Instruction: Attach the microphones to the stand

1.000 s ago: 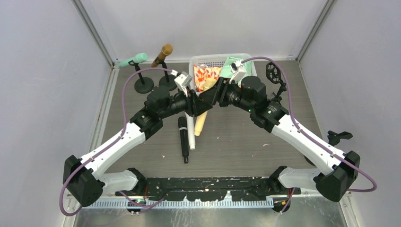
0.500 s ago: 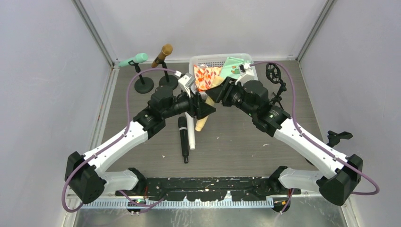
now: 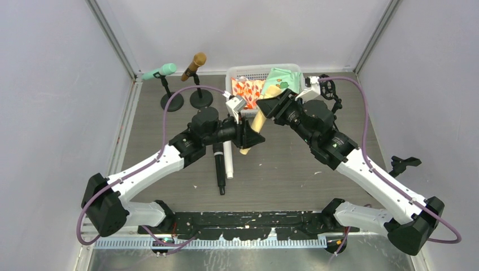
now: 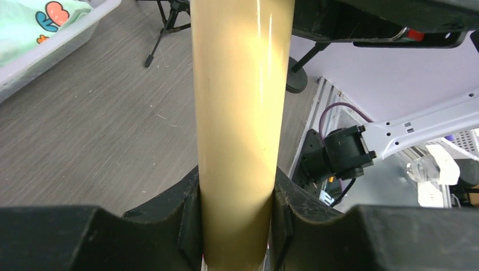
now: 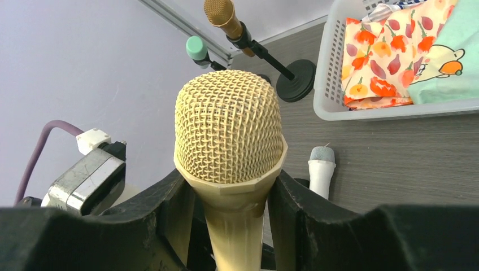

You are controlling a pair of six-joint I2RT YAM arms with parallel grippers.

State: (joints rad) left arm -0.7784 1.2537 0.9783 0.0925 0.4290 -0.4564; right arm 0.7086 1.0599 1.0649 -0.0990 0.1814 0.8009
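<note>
You have a pale cream microphone (image 5: 229, 127) with a matching woven-mesh head; a black microphone (image 3: 218, 166) and a white microphone (image 3: 228, 161), grey-capped, on the grey-brown wood-grain table (image 3: 316, 169); a mint microphone (image 3: 160, 71) beside a gold-brown microphone (image 3: 195, 62); the white lattice basket (image 5: 330, 73) holds an orange-and-red leaf-print cloth (image 5: 384, 56) and a mint cloth (image 5: 452, 62) with a duck picture.

We are finding no readable text, brand or number in any view. The beige microphone (image 5: 229, 130) is showing no marking, and the cloths (image 5: 390, 56) in the basket (image 5: 326, 84) are carrying only printed pictures.
</note>
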